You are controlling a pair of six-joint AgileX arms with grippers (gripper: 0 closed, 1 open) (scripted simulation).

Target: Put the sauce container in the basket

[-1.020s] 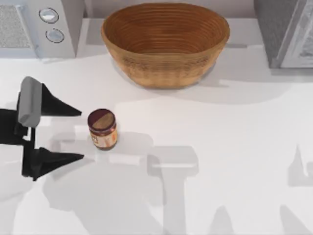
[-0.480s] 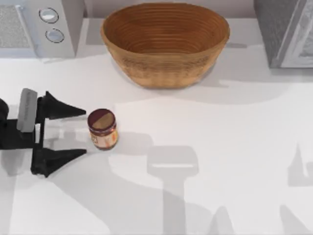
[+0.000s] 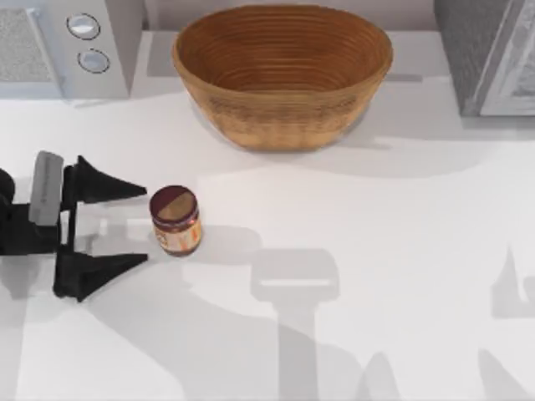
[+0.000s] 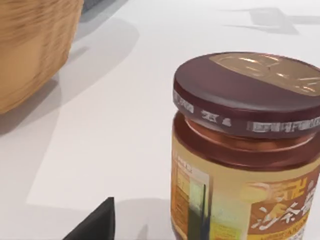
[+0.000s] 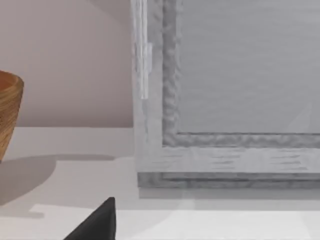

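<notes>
In the top view the left arm runs off the surface's left edge, so just its end effector (image 3: 104, 225) and a short stretch behind it show. At the far left corner a grey appliance (image 3: 67, 46) is cut by the frame, and another grey unit (image 3: 489, 54) is cut at the far right corner. The left wrist view crops the sauce container (image 4: 245, 150) through its label and leaves just part of the basket (image 4: 35, 45) wall. The label's small print is too fine to read. The right wrist view shows one dark fingertip (image 5: 97, 222) of its end effector, so its opening cannot be judged.
</notes>
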